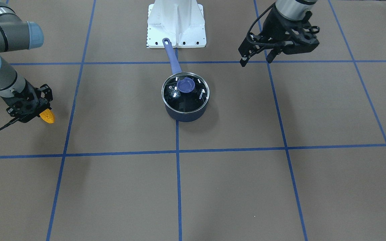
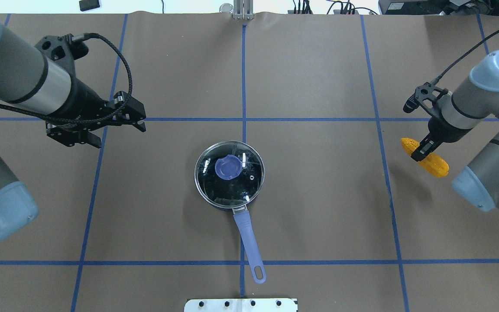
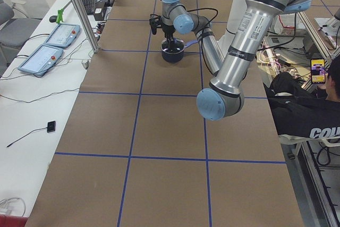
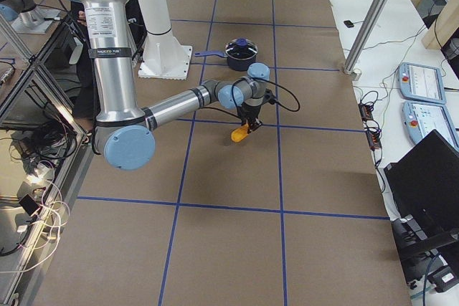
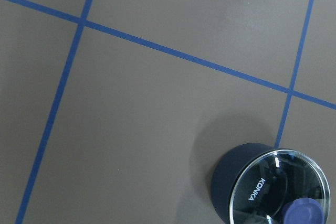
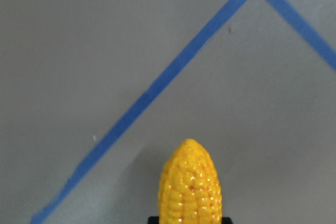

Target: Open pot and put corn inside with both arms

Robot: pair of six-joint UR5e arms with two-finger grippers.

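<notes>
Base plate [image 2: 241, 305]: white mount at the near edge of the brown tabletop [image 2: 319, 195], on the centre line of the blue tape lines [image 2: 244, 78].
Handle [image 2: 249, 242]: long and lilac-blue. It points from the pot back toward the base plate and ends just short of it.
Pot [image 1: 186, 115]: dark blue, upright at the middle of the tabletop.
Lid [image 2: 232, 190]: glass with a metal rim, seated on the pot with a blue knob [image 2: 228, 168] on top; the pot is closed.
Corn [image 2: 435, 164]: orange-yellow cob far out on the robot's right, well apart from the pot. It is raised above the tabletop.
Right claw [image 2: 420, 149]: fingers clamped across the corn's mid-length, both ends protruding.
Left claw [image 1: 256, 62]: fingers spread apart and holding nothing. It hovers near a tape crossing, beyond the pot on the robot's left, well apart from the lid.
</notes>
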